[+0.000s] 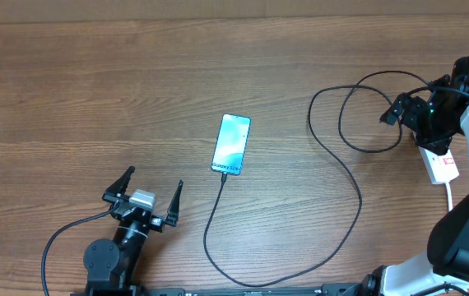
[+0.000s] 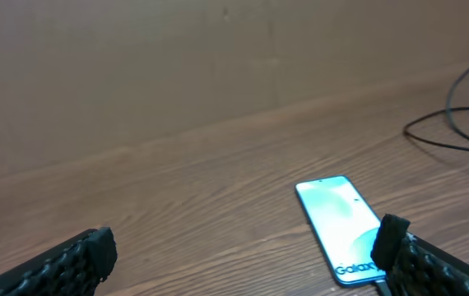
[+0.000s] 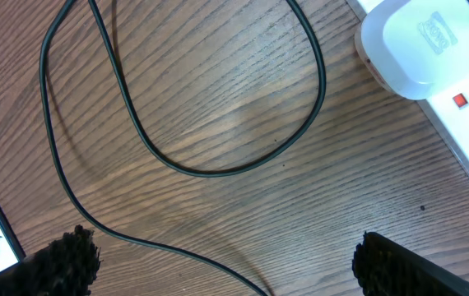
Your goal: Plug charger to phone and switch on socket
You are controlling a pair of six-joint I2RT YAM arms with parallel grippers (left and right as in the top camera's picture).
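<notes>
Fingers first: left fingers (image 1: 122, 182) are spread wide with nothing between them, well above the bench (image 1: 70, 82) near its front edge, left of centre. The right fingers (image 3: 399, 263) are also wide apart and gripping nothing, over the right side of the bench, just beside the socket (image 1: 442, 164).

The phone (image 1: 231, 145) lies flat mid-bench, screen up and slightly tilted, with the "Galaxy S24" end toward the front edge. It sits ahead of and to the right of the left fingers, not touching them. In the left wrist view its text end sits right by the right-hand finger.

On the charger (image 1: 358, 197), the connector tip meets the phone's text end. It looks plugged in from overhead. The left wrist view has that joint half hidden behind a finger, so I can't confirm it's fully seated. From there the cable runs toward the front edge, sweeps right, climbs back up, makes a loop near the right fingers and heads to the socket. In the right wrist view that loop lies flat on the wood below the fingers.

The socket is a white strip at the bench's right edge, partly under the right arm. A white plug block (image 3: 411, 49) is seated on it, with two small red switches (image 3: 461, 100) next to it. I can't tell the switch position.
</notes>
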